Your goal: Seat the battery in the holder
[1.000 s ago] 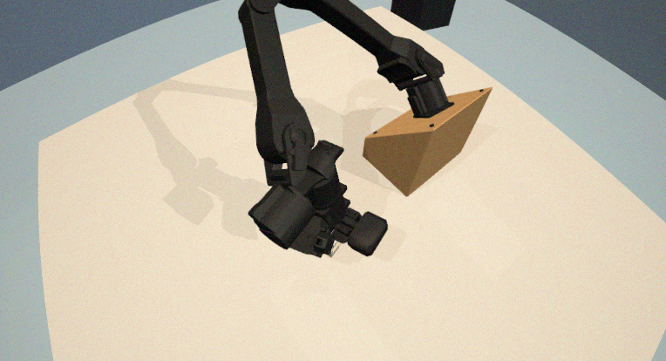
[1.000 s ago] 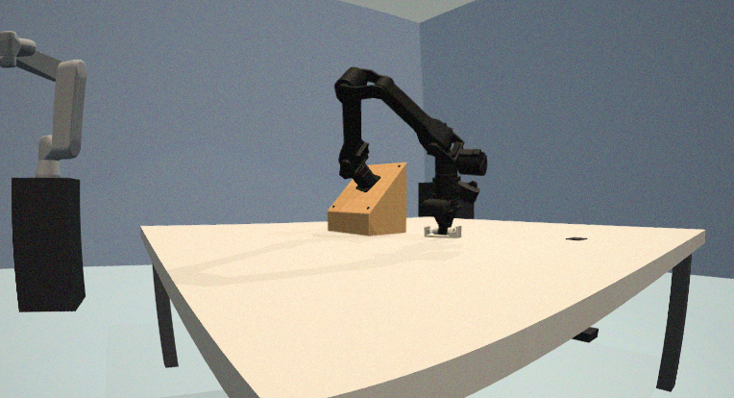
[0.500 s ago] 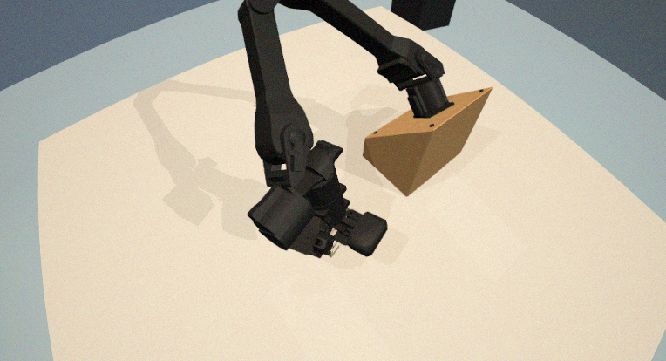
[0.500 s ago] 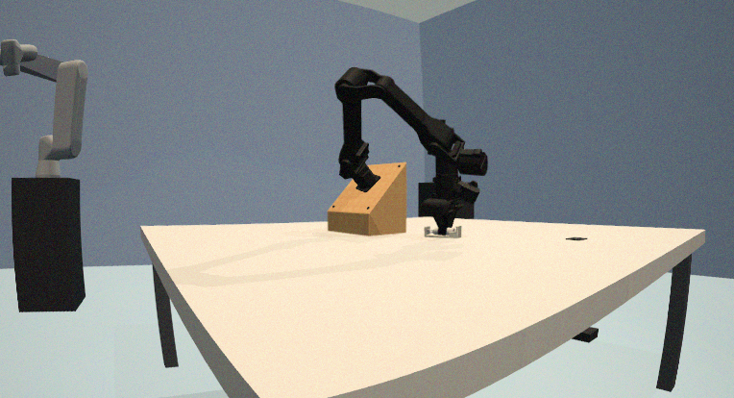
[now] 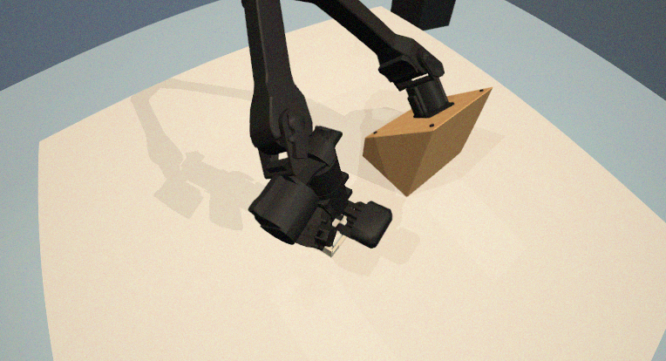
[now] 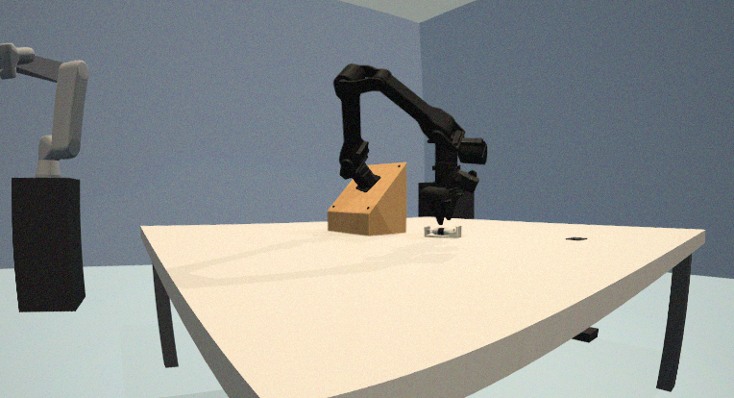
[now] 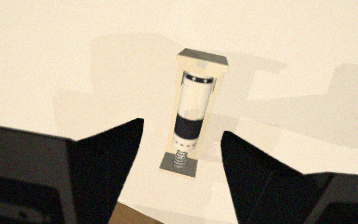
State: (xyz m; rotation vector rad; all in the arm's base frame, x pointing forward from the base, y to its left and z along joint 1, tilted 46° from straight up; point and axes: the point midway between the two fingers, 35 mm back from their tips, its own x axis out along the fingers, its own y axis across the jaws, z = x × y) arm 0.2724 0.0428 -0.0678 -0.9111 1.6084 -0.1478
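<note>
The battery (image 7: 195, 100) (image 6: 440, 231), white with a dark band, lies lengthwise in the pale holder (image 7: 203, 56) (image 6: 458, 232) (image 5: 331, 253). In the wrist view it looks flat and in line with the holder. Its flat end meets the coiled spring (image 7: 180, 158). Its other end reaches the holder's far end, where the terminal tip is hidden, apparently beneath the lip. My gripper (image 7: 183, 131) (image 6: 440, 222) is open and empty, just above the holder. Its fingers stand apart on either side of the battery, with gaps, touching nothing visible. In the top view the arm hides most of the holder.
The wooden wedge mount (image 5: 419, 158) (image 6: 387, 212) carries the arm's base, beside the holder. A small flat dark object (image 6: 575, 238) lies on the table, farther right in the exterior view. A grey arm (image 6: 70, 108) stands on a black pedestal (image 6: 48, 241) beyond the table.
</note>
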